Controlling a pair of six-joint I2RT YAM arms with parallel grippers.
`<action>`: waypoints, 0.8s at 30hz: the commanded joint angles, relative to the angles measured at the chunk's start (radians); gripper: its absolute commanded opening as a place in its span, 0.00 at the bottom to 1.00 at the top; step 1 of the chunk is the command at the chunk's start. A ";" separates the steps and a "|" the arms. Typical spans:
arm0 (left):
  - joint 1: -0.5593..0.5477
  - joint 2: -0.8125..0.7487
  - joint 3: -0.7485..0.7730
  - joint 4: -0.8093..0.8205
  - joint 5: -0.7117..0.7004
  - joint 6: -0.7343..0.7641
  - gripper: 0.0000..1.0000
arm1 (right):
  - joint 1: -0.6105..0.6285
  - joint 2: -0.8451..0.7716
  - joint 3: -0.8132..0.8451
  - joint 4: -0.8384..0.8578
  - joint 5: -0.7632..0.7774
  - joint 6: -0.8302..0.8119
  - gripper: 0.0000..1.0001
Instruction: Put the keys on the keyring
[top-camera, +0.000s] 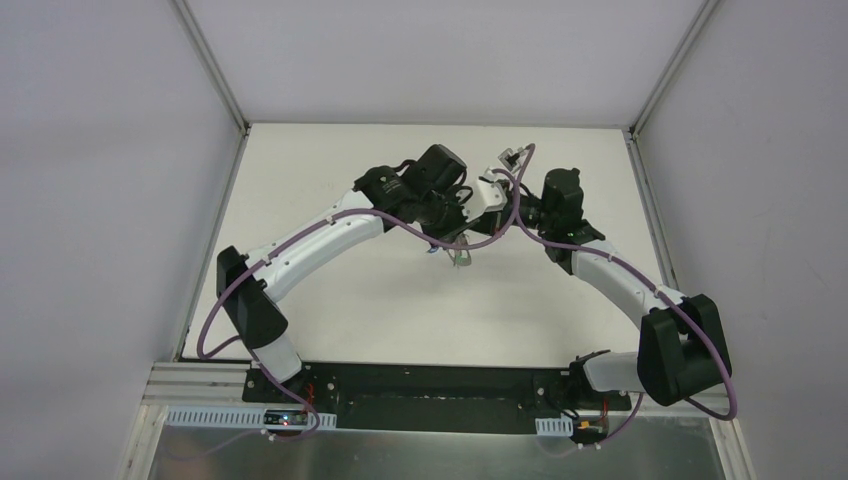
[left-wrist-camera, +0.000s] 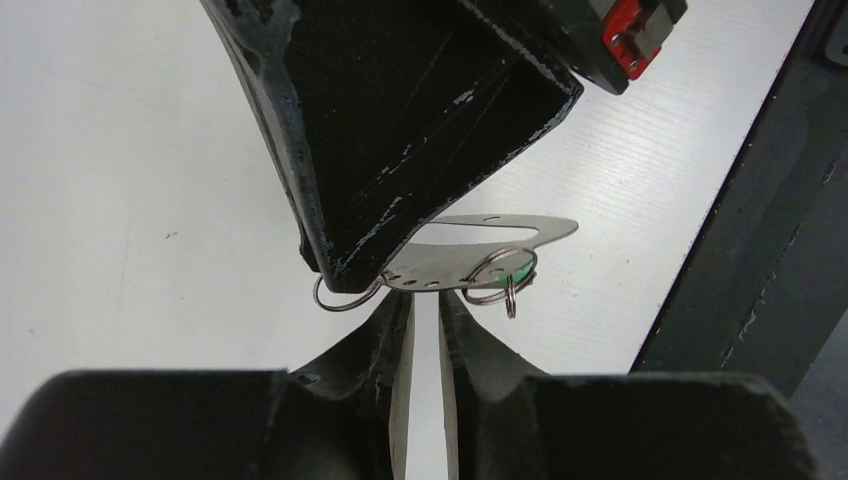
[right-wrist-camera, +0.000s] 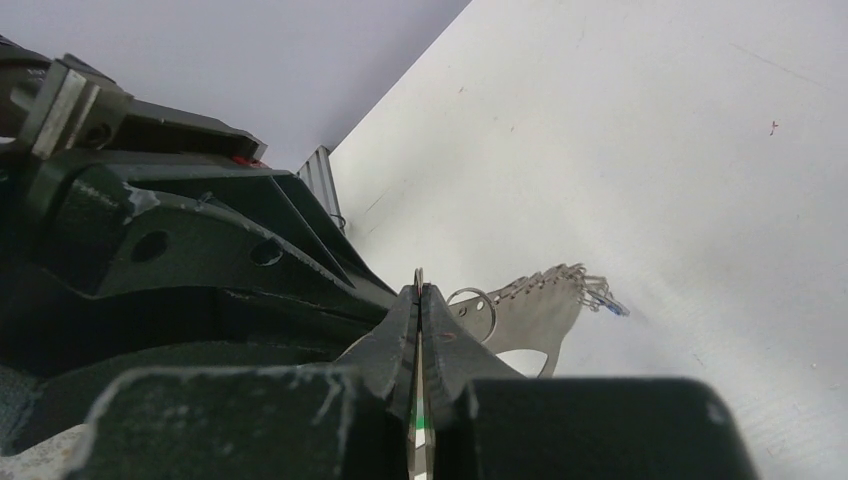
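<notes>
The keyring (left-wrist-camera: 450, 266) is a flat silvery plate w/ small holes and an open slot, wire rings threaded thru it. It lies just past the tips of the L gripper (left-wrist-camera: 425, 303) and crosses them. In the L wrist view its long axis runs left-right and the rounded free end points right.

That view shows the green key (left-wrist-camera: 520, 266), tucked behind two rings right of the L jaws. It also shows a wire ring (left-wrist-camera: 342, 307) poking out under the R finger, left of them. The L jaws are narrow, w/ a thin slit btwn them; can't tell if they clamp anything.

The R wrist view shows the blue key (right-wrist-camera: 606, 299), at the plate's far end. There the plate stretches away from the R gripper (right-wrist-camera: 420, 290), up and to the right. The R jaws are pressed together on a thin ring edge of the keyring.

The top view shows the bunch hanging btwn both grippers over the desk (left-wrist-camera: 120, 200), too small for detail.
</notes>
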 joint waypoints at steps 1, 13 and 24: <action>-0.011 -0.027 0.021 0.000 -0.002 0.004 0.17 | -0.012 -0.016 -0.003 0.028 -0.012 -0.008 0.00; 0.034 -0.160 -0.099 -0.024 0.103 0.056 0.32 | -0.048 -0.056 -0.049 0.131 -0.164 -0.058 0.00; 0.127 -0.092 -0.028 0.020 0.351 -0.144 0.33 | -0.048 -0.073 -0.066 0.165 -0.273 -0.094 0.00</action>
